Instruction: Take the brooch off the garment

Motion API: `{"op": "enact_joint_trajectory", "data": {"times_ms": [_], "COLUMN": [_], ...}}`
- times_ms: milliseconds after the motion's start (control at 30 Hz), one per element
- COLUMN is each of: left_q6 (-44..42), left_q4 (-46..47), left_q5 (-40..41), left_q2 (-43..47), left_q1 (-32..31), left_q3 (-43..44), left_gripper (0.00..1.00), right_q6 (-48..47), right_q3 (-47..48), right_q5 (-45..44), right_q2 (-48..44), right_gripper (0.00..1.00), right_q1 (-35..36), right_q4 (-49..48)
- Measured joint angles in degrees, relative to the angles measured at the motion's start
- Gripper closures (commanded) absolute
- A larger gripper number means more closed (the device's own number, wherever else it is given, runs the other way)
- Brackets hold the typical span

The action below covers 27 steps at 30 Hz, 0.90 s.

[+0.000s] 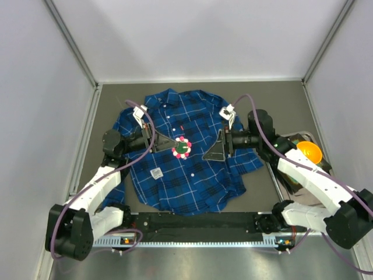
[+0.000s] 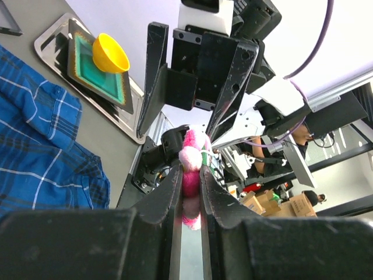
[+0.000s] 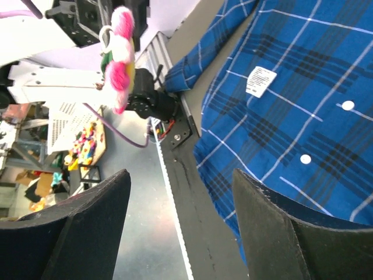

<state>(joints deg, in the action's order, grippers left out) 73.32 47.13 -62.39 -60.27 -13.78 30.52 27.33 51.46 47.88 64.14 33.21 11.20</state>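
We pinch the brooch [image 1: 182, 149] edge-on in our left gripper [image 2: 189, 188]; our right gripper [image 3: 180, 178] faces it, wide open, just beyond, over the garment [image 1: 192, 181].

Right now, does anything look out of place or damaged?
Nothing spilled or damaged. The shirt lies rumpled, bunched along its edge nearest the right arm. The brooch is off it, pinched in the left gripper above the fabric.

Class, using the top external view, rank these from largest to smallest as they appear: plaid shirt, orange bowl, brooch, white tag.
1. plaid shirt
2. orange bowl
3. brooch: close to the bowl, and lifted nearer the camera, so this pair is unsure
4. white tag
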Motion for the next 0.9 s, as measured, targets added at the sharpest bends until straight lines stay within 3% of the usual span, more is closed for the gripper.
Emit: {"op": "enact_joint_trajectory", "data": {"times_ms": [67,333,900], "left_q6": [-0.1,-0.8,-5.2], "left_q4": [-0.3,-1.9,-7.5], "left_q5": [-0.4,-1.3,-1.5], "left_q2": [0.7,1.3,1.9], "left_q1": [-0.3,-1.2,-2.3], "left_q3": [0.0,0.0,0.0], "left_gripper": [1.0,1.0,1.0], "right_q6": [1.5,6.2,7.4], "right_q3": [0.5,3.6,7.2], "right_q5": [1.5,5.0,6.4], "right_q2": [0.6,4.0,9.0], "right_gripper": [0.36,0.36,0.41], "right_q1": [0.0,2.6,5.0], "right_q4": [-2.2,-8.4,-9.5]}}
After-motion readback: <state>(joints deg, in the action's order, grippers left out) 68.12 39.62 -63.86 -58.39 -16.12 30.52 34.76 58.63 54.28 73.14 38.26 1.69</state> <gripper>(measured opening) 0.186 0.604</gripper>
